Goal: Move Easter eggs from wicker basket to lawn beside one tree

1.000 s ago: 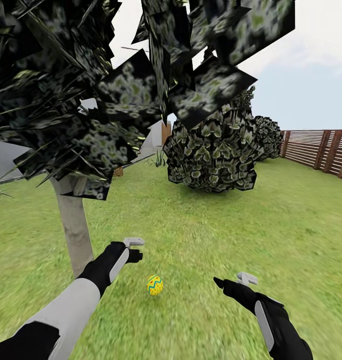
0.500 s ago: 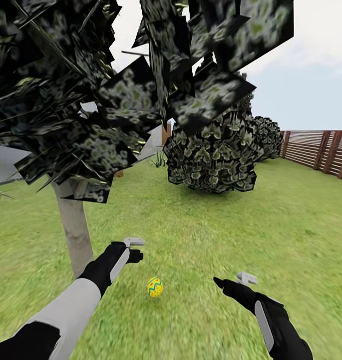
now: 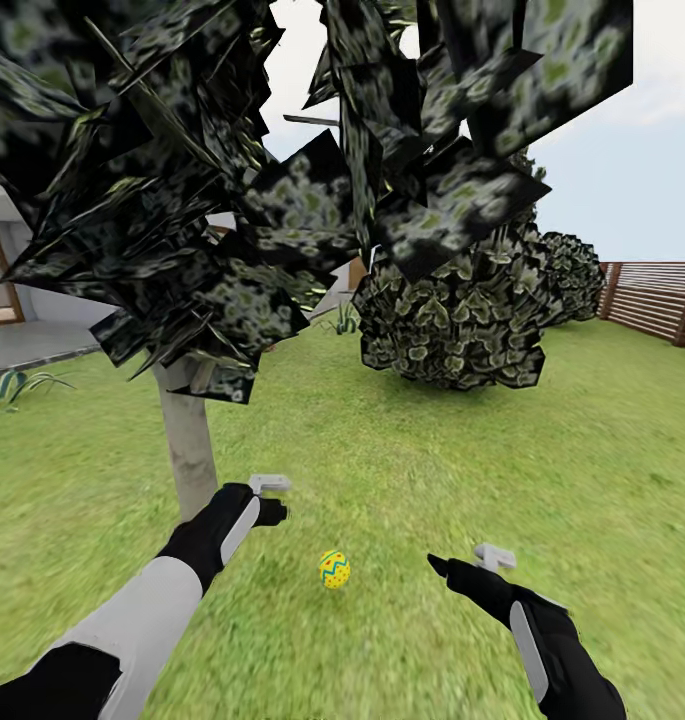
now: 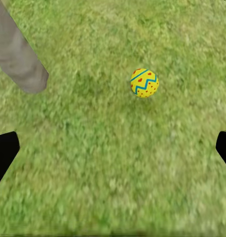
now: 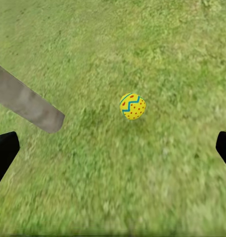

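Now egg (image 3: 334,568) between both grippers (image 3: 272,497).

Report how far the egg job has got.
Done: one Easter egg lies on the lawn near the pale tree. In hand: nothing; left gripper and right gripper are open and empty. Left: two more eggs to bring to this tree.

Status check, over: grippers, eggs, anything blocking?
Left gripper and right gripper both open, empty. One Easter egg on the lawn near the tree trunk. Nothing in the way.
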Tool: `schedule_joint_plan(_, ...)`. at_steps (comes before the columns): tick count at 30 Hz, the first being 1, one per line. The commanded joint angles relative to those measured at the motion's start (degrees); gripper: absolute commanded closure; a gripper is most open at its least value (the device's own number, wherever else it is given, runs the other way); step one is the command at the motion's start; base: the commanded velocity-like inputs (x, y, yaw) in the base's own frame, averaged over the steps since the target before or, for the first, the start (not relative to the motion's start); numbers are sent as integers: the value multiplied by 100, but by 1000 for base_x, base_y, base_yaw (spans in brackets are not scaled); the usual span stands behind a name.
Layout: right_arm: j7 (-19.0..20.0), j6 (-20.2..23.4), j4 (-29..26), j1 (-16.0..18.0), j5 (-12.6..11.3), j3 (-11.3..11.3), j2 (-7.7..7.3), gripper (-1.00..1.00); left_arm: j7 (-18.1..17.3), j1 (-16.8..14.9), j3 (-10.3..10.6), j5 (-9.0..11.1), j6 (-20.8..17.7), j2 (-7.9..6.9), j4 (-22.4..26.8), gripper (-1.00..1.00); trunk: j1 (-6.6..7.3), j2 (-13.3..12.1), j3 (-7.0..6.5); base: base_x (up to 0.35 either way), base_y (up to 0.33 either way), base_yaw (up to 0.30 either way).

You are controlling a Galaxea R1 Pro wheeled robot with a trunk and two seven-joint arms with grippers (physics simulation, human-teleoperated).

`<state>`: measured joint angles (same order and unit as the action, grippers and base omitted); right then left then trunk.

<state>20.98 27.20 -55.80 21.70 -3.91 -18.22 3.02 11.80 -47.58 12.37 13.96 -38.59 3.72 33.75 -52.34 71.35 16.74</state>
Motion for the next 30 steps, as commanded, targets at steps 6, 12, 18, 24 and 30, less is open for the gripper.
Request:
schedule_joint_plan(6, 4, 49, -10, 4, -39, -23, 6, -100, 50, -5, 29, 56, -17, -3, 8, -100, 133, -237, -81, -41, 8, 271)
schedule_joint_plan(12, -3, 49, -10, 3, -39, -23, 6, -100, 48, -5, 29, 58, -17, -3, 8, -100, 265, -478, -167, -5, 1, 270)
schedule_joint_plan(18, -6, 49, -10, 3, -39, -17, 6, -100, 43, -5, 28, 62, -17, -3, 8, -100, 397, -718, -252, -1, 0, 270)
schedule_joint_plan(24, -6, 53, -8, 5, -39, -15, 11, -100, 42, -5, 30, 63, -17, -3, 14, -100, 529, -959, -337, 0, 0, 270)
schedule_joint_plan(30, -6, 57, -2, 3, -39, -15, 14, -100, 42, -5, 30, 63, -17, -3, 9, -100, 661, -1200, -422, 0, 0, 270)
